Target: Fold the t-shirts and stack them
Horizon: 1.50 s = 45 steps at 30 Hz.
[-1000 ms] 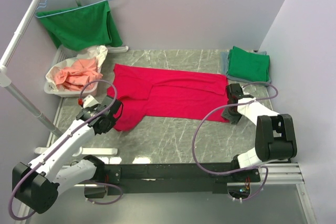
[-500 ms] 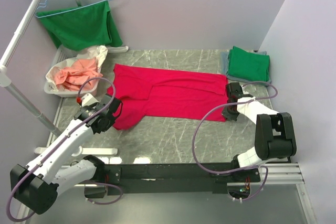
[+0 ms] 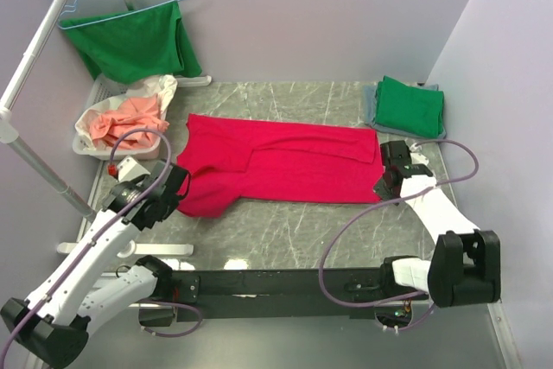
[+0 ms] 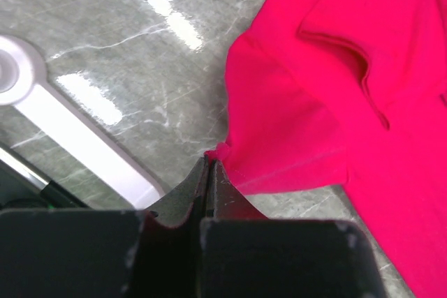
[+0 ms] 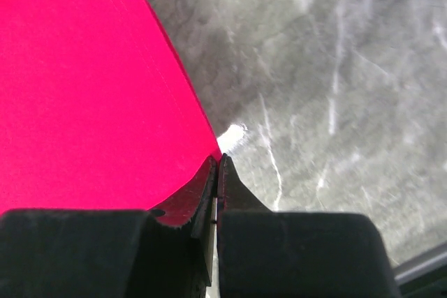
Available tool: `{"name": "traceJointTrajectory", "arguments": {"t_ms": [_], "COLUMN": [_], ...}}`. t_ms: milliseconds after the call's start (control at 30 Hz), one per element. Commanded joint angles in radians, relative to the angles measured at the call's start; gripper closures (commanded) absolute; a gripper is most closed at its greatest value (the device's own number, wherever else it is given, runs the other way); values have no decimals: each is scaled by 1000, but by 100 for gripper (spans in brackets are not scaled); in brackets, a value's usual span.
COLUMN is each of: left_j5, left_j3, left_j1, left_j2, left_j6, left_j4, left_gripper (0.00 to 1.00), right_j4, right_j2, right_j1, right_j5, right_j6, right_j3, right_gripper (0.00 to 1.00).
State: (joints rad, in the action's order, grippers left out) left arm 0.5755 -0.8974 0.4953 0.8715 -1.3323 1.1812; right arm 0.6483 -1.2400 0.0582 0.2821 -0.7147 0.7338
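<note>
The grey marbled table (image 3: 285, 231) carries a red t-shirt (image 3: 285, 162) spread flat across its middle. At two o'clock lies a folded grey t-shirt (image 3: 372, 111) with a folded green t-shirt (image 3: 409, 106) on top. At ten o'clock stands a white basket (image 3: 84, 146) holding peach cloth. A white stand foot (image 3: 168, 251) lies at eight o'clock.

Red t-shirt (image 3: 276, 162) of soft matt cloth, my fingers (image 4: 178, 204) matt black plastic, scuffed pale at edges, table (image 3: 285, 231) smooth marbled grey, glossy with white glare, green t-shirt (image 3: 410, 105) matt cloth at the far right corner.
</note>
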Motion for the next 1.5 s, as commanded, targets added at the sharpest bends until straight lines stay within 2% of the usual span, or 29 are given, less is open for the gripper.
{"name": "traceJointTrajectory", "arguments": {"t_ms": [0, 300, 500, 633, 833, 1033, 1467], "left_j5": [23, 0, 63, 121, 168, 182, 129], "left_j3": [-31, -28, -130, -268, -435, -532, -669], "left_j1": [5, 3, 5, -4, -70, -138, -256], "left_j2": [-37, 27, 170, 289, 501, 670, 911], "left_j6": [-30, 22, 39, 58, 123, 168, 239], "left_j4": [67, -14, -66, -88, -158, -218, -299], "left_gripper": [99, 99, 99, 99, 99, 99, 99], "right_j4": [80, 71, 60, 50, 25, -4, -22], "right_j2": [66, 21, -27, -97, -203, -326, -524], "right_j1": [-15, -17, -18, -27, -52, -84, -127], "right_j5": [69, 62, 52, 42, 23, 6, -12], "right_j6": [-46, -42, -28, -17, -9, -3, 6], "right_j3": [27, 56, 130, 202, 279, 346, 501], "right_gripper": [100, 100, 100, 100, 100, 100, 100]}}
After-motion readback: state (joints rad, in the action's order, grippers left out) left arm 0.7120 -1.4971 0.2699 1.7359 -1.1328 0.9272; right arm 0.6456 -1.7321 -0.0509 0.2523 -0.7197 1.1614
